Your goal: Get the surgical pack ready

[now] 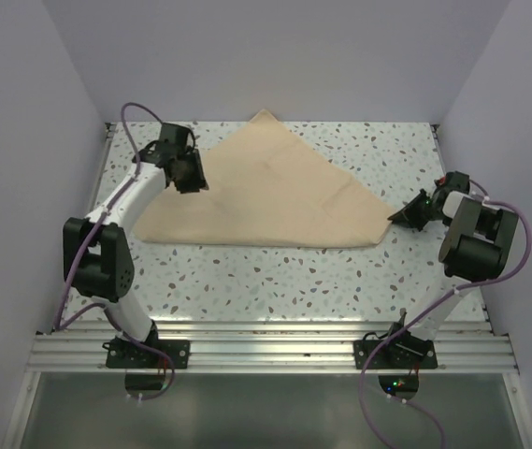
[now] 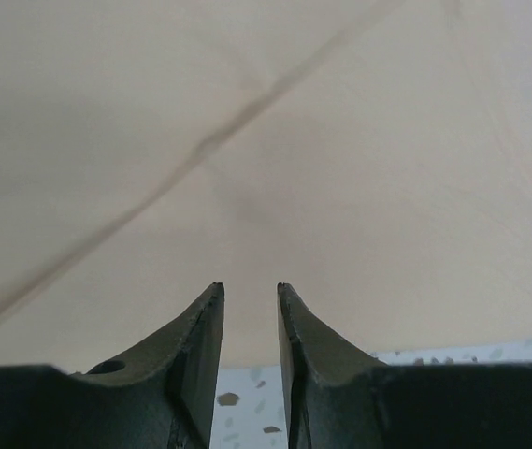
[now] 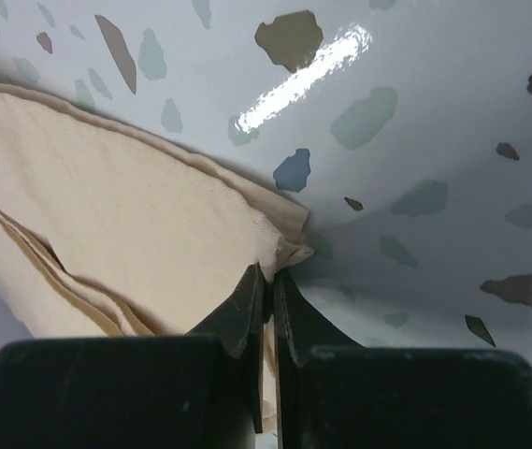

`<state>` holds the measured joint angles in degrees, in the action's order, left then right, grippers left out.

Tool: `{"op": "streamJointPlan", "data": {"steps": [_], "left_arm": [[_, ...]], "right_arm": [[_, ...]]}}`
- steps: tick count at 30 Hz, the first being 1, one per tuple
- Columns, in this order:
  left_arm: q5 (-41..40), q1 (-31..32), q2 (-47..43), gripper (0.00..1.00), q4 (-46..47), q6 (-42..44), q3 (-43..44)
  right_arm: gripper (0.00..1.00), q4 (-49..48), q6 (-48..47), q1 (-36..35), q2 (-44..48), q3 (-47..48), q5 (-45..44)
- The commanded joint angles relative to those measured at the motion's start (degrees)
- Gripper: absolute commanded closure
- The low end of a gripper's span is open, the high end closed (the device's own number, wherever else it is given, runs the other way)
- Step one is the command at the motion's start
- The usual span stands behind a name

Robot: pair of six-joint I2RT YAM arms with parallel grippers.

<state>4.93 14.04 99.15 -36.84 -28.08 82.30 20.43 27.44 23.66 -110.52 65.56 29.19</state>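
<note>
Top external view showed the left arm (image 1: 135,201) stretched forward, its left tool (image 1: 189,173) part open and empty over the left edge of the pack (image 1: 266,196), a folded triangle on the bench (image 1: 340,281), while the bent right arm (image 1: 471,238) kept low, its right tool (image 1: 404,215) pinched tight on the pack's right corner.

Left gripper (image 2: 251,288) parted, right gripper (image 3: 268,273) clamped tight.
</note>
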Motion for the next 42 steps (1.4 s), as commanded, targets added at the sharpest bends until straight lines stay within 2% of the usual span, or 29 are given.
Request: {"op": "streamJointPlan", "data": {"steps": [1, 4, 6, 9, 10, 13, 15, 18, 23, 27, 33, 40, 42], "left_arm": [[-9.31, -9.35, -3.88, 0.66, -2.98, 0.03, 1.11], [-8.98, -13.67, -3.18, 0.62, -3.76, 1.0, 1.11], [-8.01, -13.96, -3.18, 0.62, -3.42, 1.7, 1.02], [1.54, -13.96, -4.58, 0.67, 1.39, 1.36, -1.69], [9.32, -13.61, -5.28, 0.7, 3.33, 0.92, -4.32], [16.93, -7.38, -7.12, 0.75, 8.62, -1.01, -7.85], [16.87, -0.64, -7.66, 0.78, 10.55, -2.5, -8.38], [19.41, 6.23, -7.23, 0.79, 14.86, -4.35, -9.1], [18.98, 14.42, 1.64, 0.94, 10.65, -3.83, -1.98], [18.8, 18.82, 5.43, 1.0, 11.17, -4.97, 0.48], [17.23, 24.26, 11.58, 1.0, 9.95, -5.67, 5.84], [8.45, 28.32, 18.16, 1.0, 6.09, -9.01, 11.29], [5.2, 30.33, 20.63, 1.0, 1.0, -9.89, 16.19]], "right_arm": [[1.0, 4.0, -1.08, -2.03, 4.6, 0.79, -6.25], [1.0, 5.06, 0.5, -3.7, 7.59, 2.02, -5.55], [1.0, 6.63, 1.12, -5.72, 8.92, 3.6, -5.28], [1.0, 9.18, 1.47, -8.98, 10.14, 6.59, -5.64], [1.0, 9.45, 1.91, -9.68, 10.5, 7.03, -5.55], [1.0, 10.95, 2.79, -11.88, 11.73, 8.79, -5.2], [1.0, 11.65, 3.84, -12.94, 12.52, 9.23, -4.59], [1.0, 13.05, 4.38, -13.46, 14.1, 9.67, -4.32], [1.0, 14.12, 5.25, -14.51, 15.86, 10.99, -3.0], [1.0, 14.38, 6.31, -15.22, 16.83, 12.31, -2.56], [1.0, 14.12, 6.83, -15.31, 17.71, 12.84, -2.39], [1.0, 13.76, 7.01, -15.49, 19.28, 11.61, -2.65], [1.0, 13.85, 7.1, -15.4, 19.64, 11.17, -2.39]]}}
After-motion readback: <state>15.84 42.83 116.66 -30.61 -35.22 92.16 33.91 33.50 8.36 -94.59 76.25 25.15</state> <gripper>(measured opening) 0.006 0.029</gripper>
